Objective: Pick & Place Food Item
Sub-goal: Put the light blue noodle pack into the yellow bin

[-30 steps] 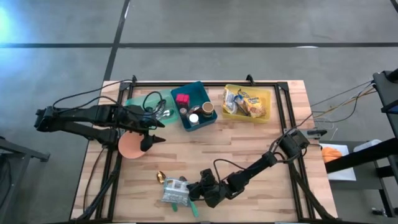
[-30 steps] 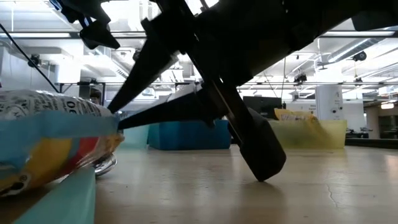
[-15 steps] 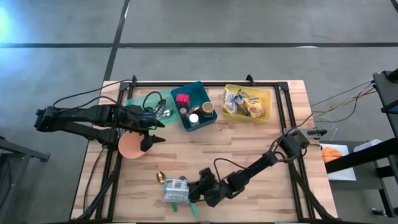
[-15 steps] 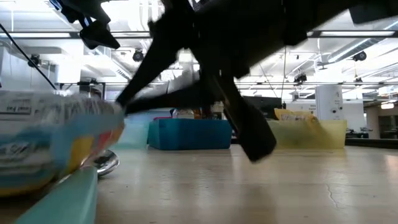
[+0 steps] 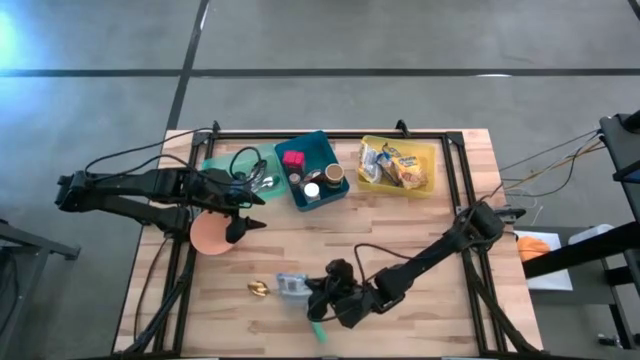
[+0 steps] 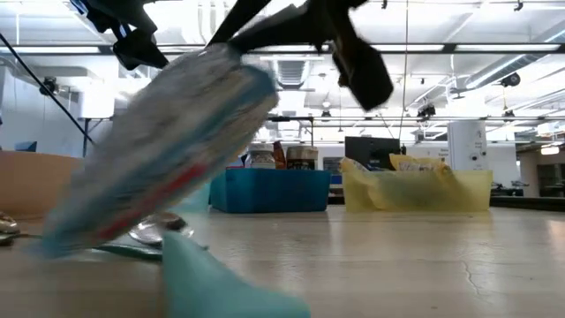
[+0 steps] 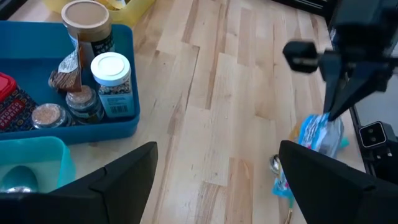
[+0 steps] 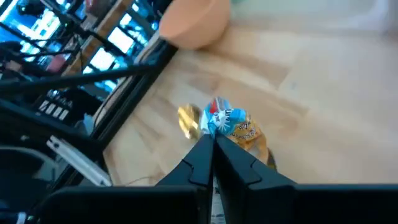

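Observation:
The food item is a blue, white and yellow snack bag [image 5: 292,287], also seen in the low view [image 6: 168,150], the left wrist view [image 7: 322,132] and the right wrist view [image 8: 227,124]. It hangs tilted above the table's near middle. My right gripper [image 5: 318,296] [image 8: 212,148] is shut on it. My left gripper [image 5: 254,212] [image 7: 214,180] waits open over the table's left side, by an orange bowl [image 5: 212,233], touching nothing. My right gripper pinches the bag's upper edge [image 8: 216,133] between its two shut fingers. The fingers slant down at it from the table's right side. The bag hangs below them, tilted, its lower end [image 6: 53,234] low over the wood and lifted off it in the left wrist view.
A gold spoon [image 5: 259,288] and a teal utensil [image 5: 316,330] lie on the wood near the bag. Along the far edge stand a green bin [image 5: 222,163], a blue bin [image 5: 328,194] with jars and a yellow bin [image 5: 430,150] with snack packets.
My right gripper has risen and rolled with the bag. The bag lay flat on the table near its front edge. It now hangs tilted from the fingers, a little farther from that edge, with the teal utensil left lying below.

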You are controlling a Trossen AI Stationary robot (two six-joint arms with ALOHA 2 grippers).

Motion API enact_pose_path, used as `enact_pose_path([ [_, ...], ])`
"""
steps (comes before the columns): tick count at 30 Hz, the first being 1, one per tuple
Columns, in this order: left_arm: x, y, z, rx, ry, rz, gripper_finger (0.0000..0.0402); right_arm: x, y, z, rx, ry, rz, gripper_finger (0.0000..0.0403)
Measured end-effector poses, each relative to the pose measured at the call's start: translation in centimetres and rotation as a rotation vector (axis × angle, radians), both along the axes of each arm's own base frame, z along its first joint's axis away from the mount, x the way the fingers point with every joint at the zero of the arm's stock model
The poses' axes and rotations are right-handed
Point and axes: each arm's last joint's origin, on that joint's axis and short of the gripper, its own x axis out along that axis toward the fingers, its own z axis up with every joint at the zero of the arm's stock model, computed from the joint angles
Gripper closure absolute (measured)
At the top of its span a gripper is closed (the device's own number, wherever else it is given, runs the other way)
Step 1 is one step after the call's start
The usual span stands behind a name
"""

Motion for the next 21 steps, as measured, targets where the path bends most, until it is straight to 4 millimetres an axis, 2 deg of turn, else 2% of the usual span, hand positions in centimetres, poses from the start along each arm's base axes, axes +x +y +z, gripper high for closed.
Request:
enact_pose_path([
  [8,0.0,0.0,0.0,0.0,0.0,0.0,0.006,-1.1,-0.8,4.0,-0.098,-0.041,-0.014,0.0392],
  [14,0.0,0.0,0.0,0.0,0.0,0.0,0.006,-2.7,-2.0,7.0,-0.181,-0.028,-0.064,0.0392],
  [21,0.0,0.0,0.0,0.0,0.0,-0.001,0.006,-5.2,-3.7,9.0,-0.243,0.068,-0.119,0.0392],
])
